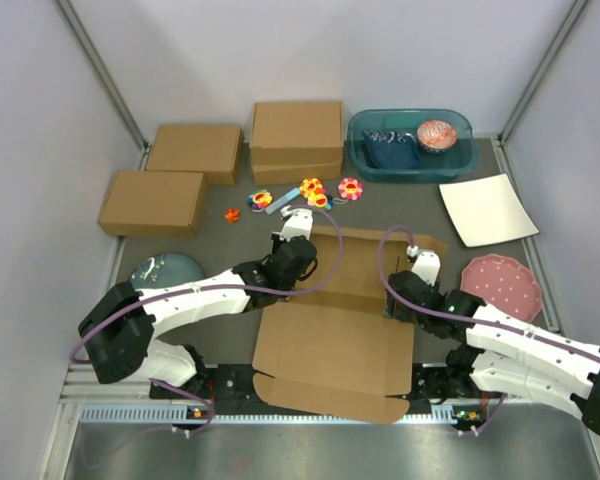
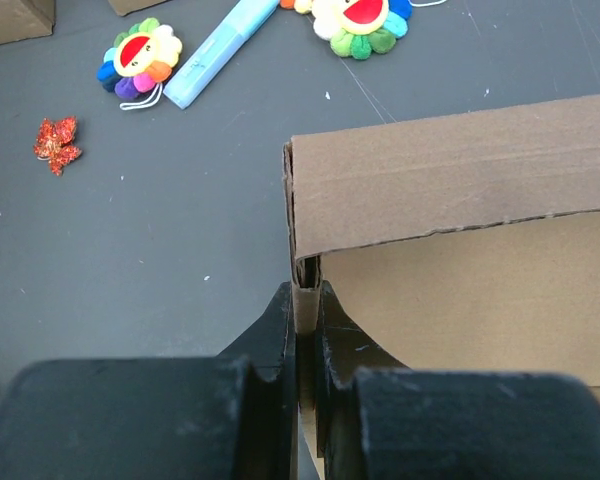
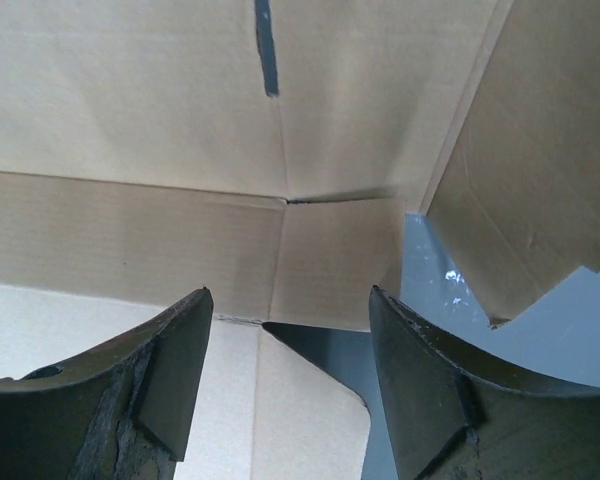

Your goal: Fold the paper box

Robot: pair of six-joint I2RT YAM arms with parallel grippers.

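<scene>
One creased brown cardboard paper box (image 1: 330, 345): left claw (image 2: 304, 296) pinches its upright flap, right claw (image 3: 290, 296) gapes empty.

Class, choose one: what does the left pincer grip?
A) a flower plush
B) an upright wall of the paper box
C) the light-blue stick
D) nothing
B: the left wrist view shows the left pincer shut on a raised wall edge of the paper box.
</scene>
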